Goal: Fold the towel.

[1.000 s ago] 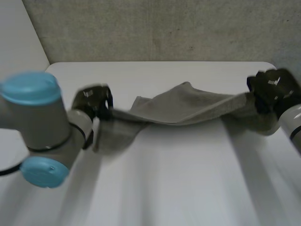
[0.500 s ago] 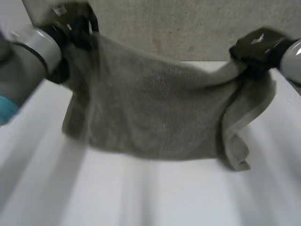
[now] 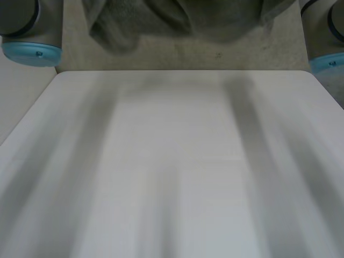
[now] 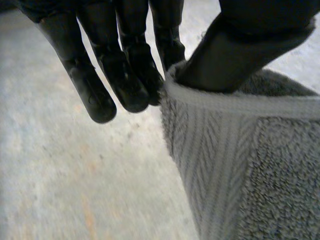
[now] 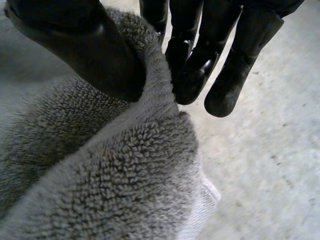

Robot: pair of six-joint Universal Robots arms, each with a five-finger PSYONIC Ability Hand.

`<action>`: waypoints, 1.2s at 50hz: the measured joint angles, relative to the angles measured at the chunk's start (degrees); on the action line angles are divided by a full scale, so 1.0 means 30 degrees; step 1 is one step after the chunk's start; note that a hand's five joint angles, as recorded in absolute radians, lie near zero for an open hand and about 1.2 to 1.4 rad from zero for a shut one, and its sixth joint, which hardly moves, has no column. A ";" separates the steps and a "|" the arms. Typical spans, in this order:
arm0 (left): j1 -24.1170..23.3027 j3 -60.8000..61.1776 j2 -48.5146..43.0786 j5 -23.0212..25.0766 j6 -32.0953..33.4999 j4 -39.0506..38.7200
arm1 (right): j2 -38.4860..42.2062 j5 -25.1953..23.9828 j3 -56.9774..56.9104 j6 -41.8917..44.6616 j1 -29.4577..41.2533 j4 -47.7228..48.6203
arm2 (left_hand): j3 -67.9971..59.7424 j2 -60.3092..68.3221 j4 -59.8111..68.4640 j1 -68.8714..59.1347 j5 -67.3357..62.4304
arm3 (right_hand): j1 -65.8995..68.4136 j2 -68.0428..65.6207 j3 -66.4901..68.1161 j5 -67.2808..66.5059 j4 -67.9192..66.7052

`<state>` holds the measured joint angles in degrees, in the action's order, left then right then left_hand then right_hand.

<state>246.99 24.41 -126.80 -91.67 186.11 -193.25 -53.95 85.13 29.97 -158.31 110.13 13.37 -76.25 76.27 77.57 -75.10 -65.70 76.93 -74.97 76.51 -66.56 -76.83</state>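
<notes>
Head view: towel (image 3: 183, 19) bunched, hanging high and clear of the white table (image 3: 172, 177); left arm (image 3: 24, 32) and right arm (image 3: 325, 32) on either side of it.
Left wrist view: left hand (image 4: 125, 55), thumb and fingertips pinching the towel's woven border.
Right wrist view: right hand (image 5: 200, 45), thumb and fingers clamped on a terry edge; the cloth drapes below the palm.

You've got the white bench (image 3: 172, 177) right under you now: smooth, matte top, both far corners rounded, far edge running straight across, and the speckled grey wall (image 3: 177, 54) rising just behind that edge.
</notes>
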 measured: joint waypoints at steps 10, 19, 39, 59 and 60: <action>0.0062 0.9892 0.2146 0.0702 0.0060 -0.0535 | -0.1619 -0.2812 0.7894 -0.0013 -0.0197 -0.2565 | -0.0003 0.0032 0.0002 -0.0002 -0.0102 | 0.0003 -0.0002 0.0002 0.0000 0.0000; 0.0182 1.8906 0.1869 0.2384 0.0341 -0.2517 | -0.2060 -0.5182 1.5688 0.2098 -0.0641 -0.2585 | -0.0003 0.0032 0.0002 -0.0003 -0.0102 | 0.0003 -0.0002 0.0002 0.0000 0.0000; 0.0903 2.2054 0.1137 0.2378 0.1763 -0.3783 | -0.1246 -0.4234 1.9605 0.3961 -0.1945 -0.1679 | -0.0003 0.0034 0.0003 -0.0003 -0.0102 | -0.6423 0.5509 -0.6107 0.6310 0.6137; 0.2074 2.2410 0.1388 0.2267 0.1669 -0.3880 | -0.1555 -0.3504 1.9234 0.3407 -0.2831 -0.2048 | -0.0005 0.0034 0.0003 -0.0003 -0.0102 | -0.7282 0.6023 -0.6734 0.7157 0.6829; 0.2104 2.2408 0.1389 0.2269 0.1665 -0.3883 | -0.1543 -0.3522 1.9209 0.3416 -0.2861 -0.2095 | -0.0005 0.0034 0.0003 -0.0003 -0.0102 | -0.7282 0.6023 -0.6734 0.7158 0.6829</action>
<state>253.30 91.63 -122.64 -84.86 191.10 -204.90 -58.58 74.56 87.60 -148.07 101.54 7.09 -76.26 76.37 77.58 -75.11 -66.01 55.08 -56.91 56.31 -45.08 -56.34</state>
